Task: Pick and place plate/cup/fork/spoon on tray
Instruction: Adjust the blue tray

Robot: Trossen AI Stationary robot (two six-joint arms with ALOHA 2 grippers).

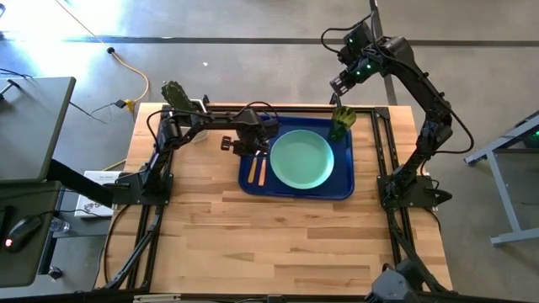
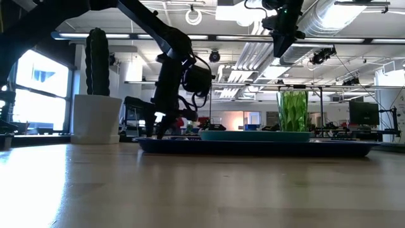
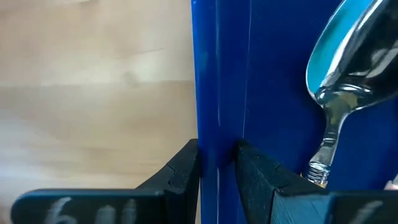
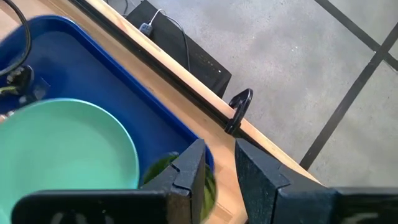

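Observation:
The dark-blue tray (image 1: pixel 341 187) lies at the table's far middle. On it rest the mint-green plate (image 1: pixel 301 158), the dark-green cup (image 1: pixel 342 124) upright in its far right corner, and two orange-wood handles (image 1: pixel 257 172) side by side at its left; which is the fork I cannot tell. The spoon (image 3: pixel 342 68) lies on the tray floor just inside the left rim. My left gripper (image 3: pixel 216 152) points down over that rim (image 3: pixel 217 74), fingers a narrow gap apart, one on each side. My right gripper (image 4: pixel 219 149) hangs high above the cup (image 4: pixel 158 168), a narrow gap open, holding nothing. My left gripper's fingertips (image 3: pixel 186 165) stand low over the tray's left rim, coming from above; whether they touch it I cannot tell.
A cactus in a white pot (image 2: pixel 95 117) stands at the table's far left corner. Black frame rails (image 1: pixel 383 143) run along the table's left, right and far sides. Bare wood (image 1: pixel 278 240) stretches from the tray to the near edge.

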